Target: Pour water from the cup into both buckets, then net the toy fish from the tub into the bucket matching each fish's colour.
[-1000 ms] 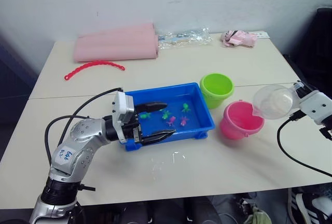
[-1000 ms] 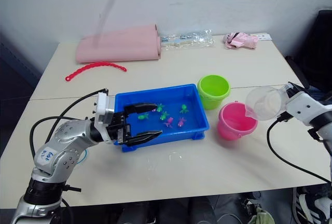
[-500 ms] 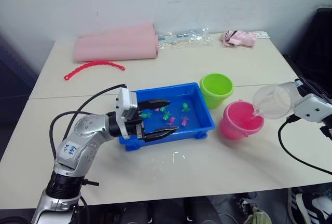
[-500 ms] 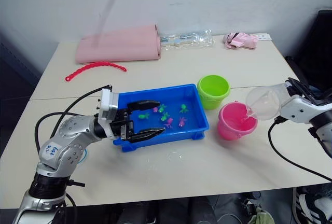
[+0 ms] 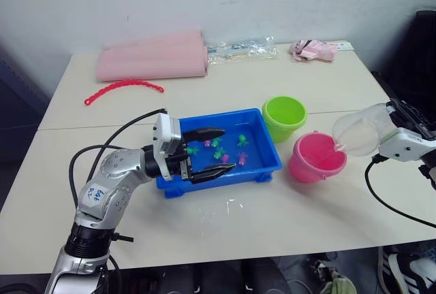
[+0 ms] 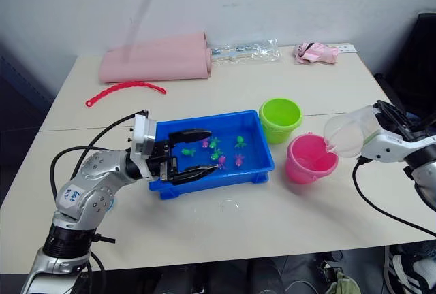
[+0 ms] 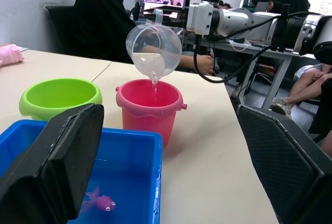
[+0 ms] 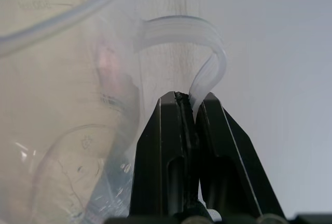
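Pale and wide, the table carries a shallow rectangular bright blue plastic tub at its middle, with a small lime green plastic bucket just beside its far right corner and a hot pink plastic bucket next to that, nearer the front. The right gripper has its fingers pinched shut on the thin handle of the wide clear see-through plastic cup, which is tilted with its lip over the pink bucket. The left gripper hovers over the tub with its fingers spread apart and holding nothing, above the tiny magenta and green toy fish lying in the water. I judge the pouring step is in hand, with the pink bucket being filled; the next move likely calls for carrying the cup across to the green bucket without spilling, keeping the narrow pinch on the handle steady. From the left wrist a thin stream can be seen falling from the cup into the pink bucket, and a seated person in dark clothing behind the table; the head views also show a bit of the stream at the cup's lip.
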Controlling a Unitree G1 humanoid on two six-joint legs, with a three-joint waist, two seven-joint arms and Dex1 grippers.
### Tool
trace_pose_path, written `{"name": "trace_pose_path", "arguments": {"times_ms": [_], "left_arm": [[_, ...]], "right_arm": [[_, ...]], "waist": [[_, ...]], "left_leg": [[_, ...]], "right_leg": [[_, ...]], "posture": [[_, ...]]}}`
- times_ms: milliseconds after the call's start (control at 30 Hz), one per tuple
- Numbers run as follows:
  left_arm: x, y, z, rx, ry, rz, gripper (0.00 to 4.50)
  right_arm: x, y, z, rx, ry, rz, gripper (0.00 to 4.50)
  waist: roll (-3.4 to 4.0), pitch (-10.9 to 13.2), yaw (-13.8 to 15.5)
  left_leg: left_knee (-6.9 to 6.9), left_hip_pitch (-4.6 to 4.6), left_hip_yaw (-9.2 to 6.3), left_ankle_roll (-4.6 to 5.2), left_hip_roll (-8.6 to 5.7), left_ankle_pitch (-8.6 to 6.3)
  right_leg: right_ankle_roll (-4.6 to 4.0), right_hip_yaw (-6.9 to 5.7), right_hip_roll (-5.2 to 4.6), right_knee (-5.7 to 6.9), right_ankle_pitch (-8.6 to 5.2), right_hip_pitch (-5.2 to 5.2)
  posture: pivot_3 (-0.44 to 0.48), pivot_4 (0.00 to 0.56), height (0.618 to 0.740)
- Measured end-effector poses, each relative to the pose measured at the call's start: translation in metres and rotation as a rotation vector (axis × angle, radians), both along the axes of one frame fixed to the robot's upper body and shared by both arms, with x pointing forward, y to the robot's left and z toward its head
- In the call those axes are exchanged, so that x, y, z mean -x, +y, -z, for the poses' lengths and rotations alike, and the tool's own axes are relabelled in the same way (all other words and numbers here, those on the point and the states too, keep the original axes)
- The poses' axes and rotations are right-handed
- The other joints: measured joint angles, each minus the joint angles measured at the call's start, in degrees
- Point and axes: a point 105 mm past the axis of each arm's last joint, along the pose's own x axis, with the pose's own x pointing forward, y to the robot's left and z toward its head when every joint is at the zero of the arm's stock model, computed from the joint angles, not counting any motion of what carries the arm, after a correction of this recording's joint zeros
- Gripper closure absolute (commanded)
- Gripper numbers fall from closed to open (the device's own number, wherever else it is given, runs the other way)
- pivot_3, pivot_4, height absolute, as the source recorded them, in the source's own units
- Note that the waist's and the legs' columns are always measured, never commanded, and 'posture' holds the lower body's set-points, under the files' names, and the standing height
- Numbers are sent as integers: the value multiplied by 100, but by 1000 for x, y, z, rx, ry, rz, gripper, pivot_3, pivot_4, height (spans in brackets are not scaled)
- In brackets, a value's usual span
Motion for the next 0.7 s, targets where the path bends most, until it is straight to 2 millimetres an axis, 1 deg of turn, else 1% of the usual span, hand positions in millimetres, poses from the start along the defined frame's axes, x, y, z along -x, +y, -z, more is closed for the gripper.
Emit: {"name": "trace_pose_path", "arguments": {"times_ms": [67,267,400,500,567,633,700], "left_arm": [[0,0,0,1,-8,-1,0],[0,-1,0,0,-16,-3,0],[0,-1,0,-1,-20,-3,0],[0,0,0,-6,-22,1,0],[0,1,0,-13,-24,-3,0],[-1,3,0,-20,-26,-8,0],[-1,6,0,-23,-28,-12,0]], "right_arm": [[0,6,0,39,-9,-22,4482],[0,11,-3,57,-37,-36,4482],[0,11,-3,18,-27,-42,4482],[-3,2,-1,-169,6,-19,4482],[-3,-5,1,-233,32,-2,4482],[-3,-12,-1,-298,39,6,4482],[-4,-15,-3,-423,60,-12,4482]], "waist": [[0,0,0],[0,0,2],[0,0,0],[-1,1,1],[-1,1,4],[-2,1,2],[-8,4,2]], "left_leg": [[0,0,0,-2,1,1],[0,0,-1,-2,0,2],[0,0,-1,-1,0,3],[1,0,-3,0,1,3],[1,0,-3,3,0,5],[1,0,-4,3,0,5],[3,0,-9,4,3,5]], "right_leg": [[0,1,1,0,0,0],[0,1,1,1,0,0],[0,0,1,1,0,0],[1,-1,3,1,1,2],[2,-1,3,2,1,2],[2,-1,2,2,1,2],[3,-2,6,1,2,7]], "posture": [[0,150,740],[0,150,740],[0,150,740],[0,150,740],[0,150,740],[0,150,740],[0,150,740]]}}
